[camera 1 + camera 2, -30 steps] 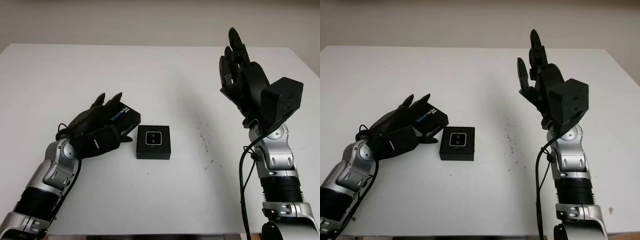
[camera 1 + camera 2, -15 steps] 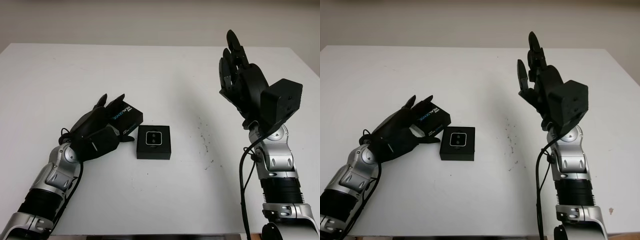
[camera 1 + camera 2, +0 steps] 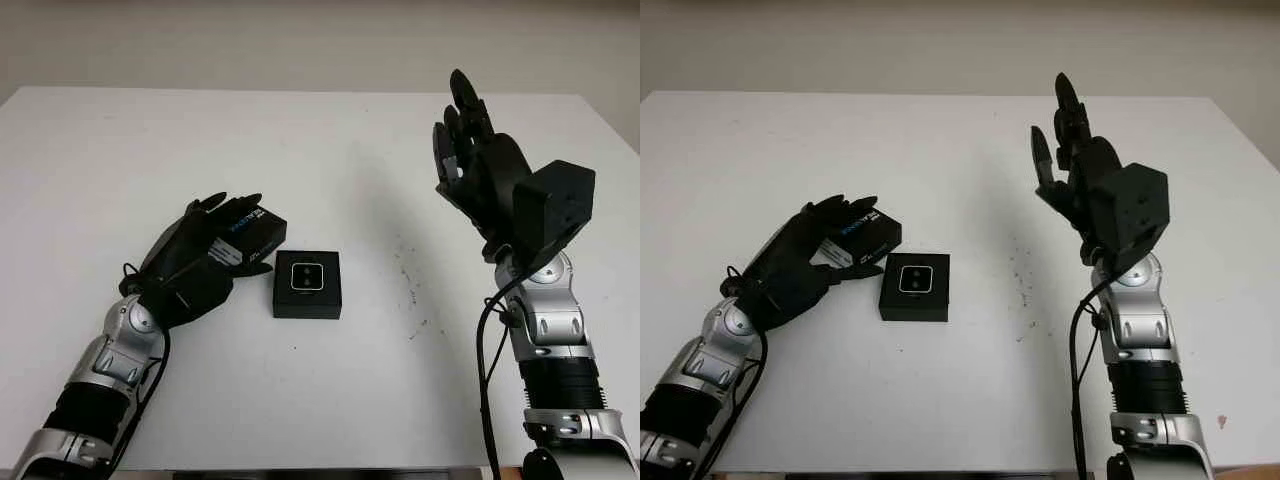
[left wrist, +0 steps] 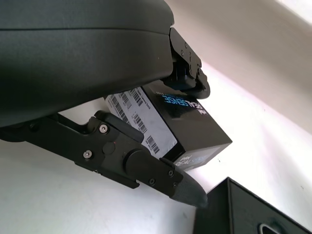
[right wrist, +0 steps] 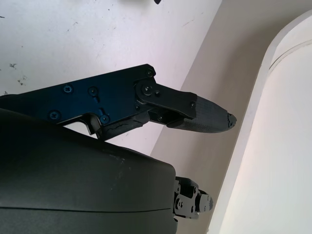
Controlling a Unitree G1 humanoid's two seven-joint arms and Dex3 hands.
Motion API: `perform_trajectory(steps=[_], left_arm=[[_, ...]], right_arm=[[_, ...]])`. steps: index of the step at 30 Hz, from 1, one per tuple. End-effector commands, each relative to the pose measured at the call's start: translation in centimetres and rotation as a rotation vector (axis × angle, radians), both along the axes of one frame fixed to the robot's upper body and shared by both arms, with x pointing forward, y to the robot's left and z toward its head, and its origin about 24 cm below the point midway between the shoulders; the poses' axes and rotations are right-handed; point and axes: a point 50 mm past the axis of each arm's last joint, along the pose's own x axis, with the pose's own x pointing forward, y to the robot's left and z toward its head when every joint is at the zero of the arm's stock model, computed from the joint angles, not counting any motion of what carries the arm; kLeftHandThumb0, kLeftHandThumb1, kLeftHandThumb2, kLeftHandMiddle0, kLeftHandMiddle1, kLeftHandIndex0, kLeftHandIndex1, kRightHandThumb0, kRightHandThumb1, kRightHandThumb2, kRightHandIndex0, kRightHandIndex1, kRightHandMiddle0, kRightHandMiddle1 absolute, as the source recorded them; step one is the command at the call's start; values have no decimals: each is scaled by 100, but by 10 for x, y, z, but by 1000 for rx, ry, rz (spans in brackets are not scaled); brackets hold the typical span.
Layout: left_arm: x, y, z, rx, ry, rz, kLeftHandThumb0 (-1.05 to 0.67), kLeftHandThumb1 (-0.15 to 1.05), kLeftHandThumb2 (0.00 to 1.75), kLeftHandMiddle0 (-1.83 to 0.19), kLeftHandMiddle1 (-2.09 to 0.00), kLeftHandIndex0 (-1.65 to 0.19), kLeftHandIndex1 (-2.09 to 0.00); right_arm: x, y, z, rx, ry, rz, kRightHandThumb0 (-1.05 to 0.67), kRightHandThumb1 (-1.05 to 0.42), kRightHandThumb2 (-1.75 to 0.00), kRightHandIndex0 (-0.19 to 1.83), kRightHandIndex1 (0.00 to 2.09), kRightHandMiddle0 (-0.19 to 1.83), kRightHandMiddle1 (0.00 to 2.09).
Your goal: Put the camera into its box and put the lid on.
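Observation:
An open black box [image 3: 307,307] sits mid-table with the camera [image 3: 306,278] lying in it, its silver face up. Just left of the box is the black lid [image 3: 256,236] with blue lettering, tilted, its far corner up. My left hand [image 3: 213,247] is closing on the lid, with fingers over its top and the thumb under its near side. The left wrist view shows the lid [image 4: 181,122] between the fingers, with a corner of the box [image 4: 243,214] beside it. My right hand [image 3: 462,140] is open, raised above the table's right side.
The white table [image 3: 330,390] stretches on all sides of the box. Faint dark specks [image 3: 405,270] mark the surface right of the box. A pale wall runs behind the table's far edge.
My left hand has turned and pushed forward, and its fingers have come down over the lid. The lid has shifted slightly toward the box. The right hand has barely drifted.

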Motion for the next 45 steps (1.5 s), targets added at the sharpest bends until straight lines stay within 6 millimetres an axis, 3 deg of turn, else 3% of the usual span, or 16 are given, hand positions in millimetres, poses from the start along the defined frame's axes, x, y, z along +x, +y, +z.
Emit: perform_trajectory(steps=[1,4,8,13,16,19,22,27,30,38,45], left_arm=[[-2,1,-1,49,-25,-5,-18,104,7,-23,-140,-41,-79],[-2,1,-1,102,-46,-12,-14,102,5,-23,-147,-39,-98],[-2,0,-2,148,-65,-11,-10,98,5,-33,-128,-41,-101],[-1,0,-2,189,-100,4,-10,96,5,-27,-157,-41,-105],[-1,1,-1,205,-110,12,-8,97,6,-31,-131,-36,-107],[0,3,2,193,-119,19,-9,99,6,-30,-125,-31,-107],[-1,5,8,99,-140,36,-11,100,6,-30,-127,-30,-108],[-4,7,32,-275,-153,20,-11,100,6,-36,-132,-31,-111],[-9,7,50,-401,-184,-18,-13,101,6,-38,-139,-30,-115],[-30,-1,87,-561,-229,-135,-14,99,5,-39,-141,-28,-119],[-40,-6,95,-619,-156,-301,-18,101,6,-40,-143,-26,-125]], right_arm=[[-2,1,4,-3,-14,5,-60,-105,-63,-10,6,-17,19],[-2,1,4,-1,-13,8,-59,-105,-63,-10,5,-18,20],[-3,1,4,-5,-12,15,-59,-105,-62,-11,5,-18,22],[-3,2,4,-7,-12,26,-60,-105,-60,-12,4,-19,22],[-3,2,4,-1,-10,28,-60,-105,-59,-12,5,-19,22],[-3,3,4,0,-13,32,-62,-105,-57,-11,5,-19,22],[-3,2,4,-2,-12,41,-61,-105,-58,-12,4,-19,20],[-4,3,3,14,4,37,-60,-105,-58,-13,4,-19,18],[-4,4,3,18,7,37,-59,-105,-58,-11,5,-18,20],[-4,6,-1,34,24,41,-58,-105,-58,-11,5,-18,21],[-4,6,-3,39,26,51,-58,-105,-58,-10,6,-18,23]])
